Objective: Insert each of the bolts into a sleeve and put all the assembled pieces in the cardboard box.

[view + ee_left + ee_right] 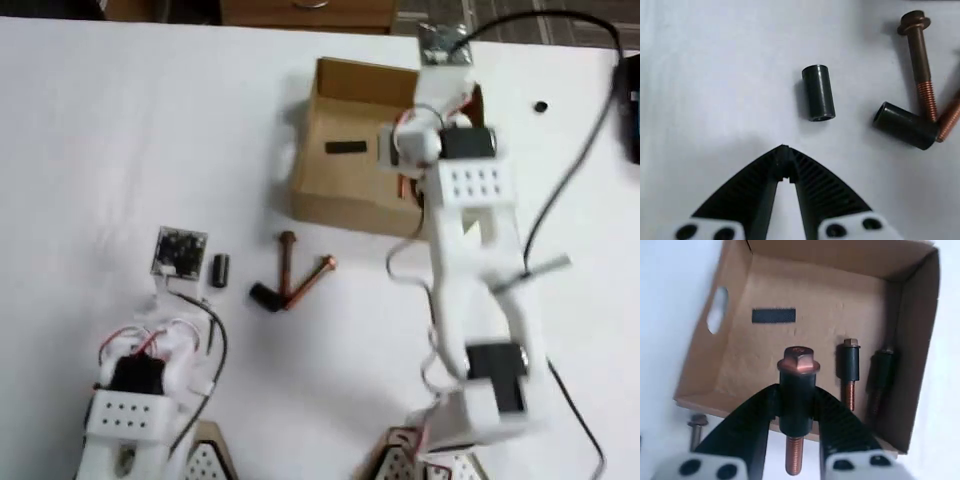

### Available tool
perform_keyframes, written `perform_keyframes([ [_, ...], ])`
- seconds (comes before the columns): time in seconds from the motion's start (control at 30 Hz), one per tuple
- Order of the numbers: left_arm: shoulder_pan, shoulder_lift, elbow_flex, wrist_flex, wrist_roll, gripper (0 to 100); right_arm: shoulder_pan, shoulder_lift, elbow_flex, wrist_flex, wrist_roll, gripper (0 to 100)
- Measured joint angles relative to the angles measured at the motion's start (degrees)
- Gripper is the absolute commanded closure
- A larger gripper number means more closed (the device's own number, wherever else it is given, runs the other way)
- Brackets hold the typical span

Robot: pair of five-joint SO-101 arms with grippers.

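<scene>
The step in hand looks like putting a finished piece into the cardboard box [840, 255]. The right claw [796, 390] hangs over the near wall of the box. The screw end of the held bolt [799, 362] pokes out on the near side of that wall, and its head sits over the box floor.

To do this well, I think the claw should go a bit further in, so the whole piece is past the wall. Then it should go down low before it lets go, so the piece does not bounce or roll out. Deeper in the box, a finished piece [851, 365] and a second finished piece [883, 372] lie side by side near a side wall. The bare floor by the black strip [773, 316] looks like a better spot to aim for, so the new piece does not land on them.

Now the claws. The right claw is open only a little, just as wide as the black sleeve [796, 412], and it squeezes that sleeve from both sides. The bolt goes right through the sleeve.

The left claw [785, 162] is closed all the way, tips together, and holds nothing. It is over the desk [700, 60]. A little past its tips lies a loose sleeve [818, 92], not touching it. Farther off, another sleeve [905, 125] lies right beside a loose bolt [917, 55]. Those are not yet put together.
</scene>
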Motion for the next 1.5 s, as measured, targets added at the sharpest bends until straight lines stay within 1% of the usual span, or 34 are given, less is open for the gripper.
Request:
perform_keyframes([
  [0.13, 0.09, 0.00, 0.26, -0.35, 0.00, 98, 0.35, 13.10, -13.19, 5.45, 1.67, 98.0],
  [0.3, 0.09, 0.00, 0.26, -0.35, 0.00, 98, 2.99, 27.60, -26.81, 7.65, 2.02, 98.0],
  [0.47, 0.09, 0.00, 0.26, -0.53, 0.00, 98, 4.66, 39.47, -35.34, 7.74, 2.02, 98.0],
  [0.7, 0.09, 0.00, 2.81, -4.66, 0.00, 98, 4.66, 51.87, -43.52, 7.74, 2.02, 96.7],
  [0.77, 0.09, 0.00, 2.81, -4.75, 0.00, 98, 4.66, 53.36, -45.19, 8.26, 2.02, 90.7],
  [0.87, 0.09, 0.00, 2.90, -5.01, 0.00, 98, 4.66, 53.80, -47.30, 10.29, 2.02, 77.3],
  [0.93, 0.09, 0.00, 2.90, -5.01, 0.00, 98, 4.57, 53.89, -48.88, 11.69, 2.02, 71.7],
  [1.07, 0.09, 0.00, 2.90, -5.01, 0.00, 98, 4.40, 53.89, -54.51, 16.70, 2.11, 70.4],
  [1.23, 0.09, 0.00, 2.90, -5.01, 0.00, 98, 4.66, 53.89, -68.13, 26.99, 2.11, 70.4],
  [1.37, 0.00, 0.00, 2.90, -5.01, 0.00, 98, 4.84, 53.71, -79.21, 28.57, 2.11, 70.4],
  [1.5, 0.09, 0.00, 2.99, -5.89, 0.00, 98, 3.60, 48.62, -81.32, 28.57, 2.11, 70.4],
])
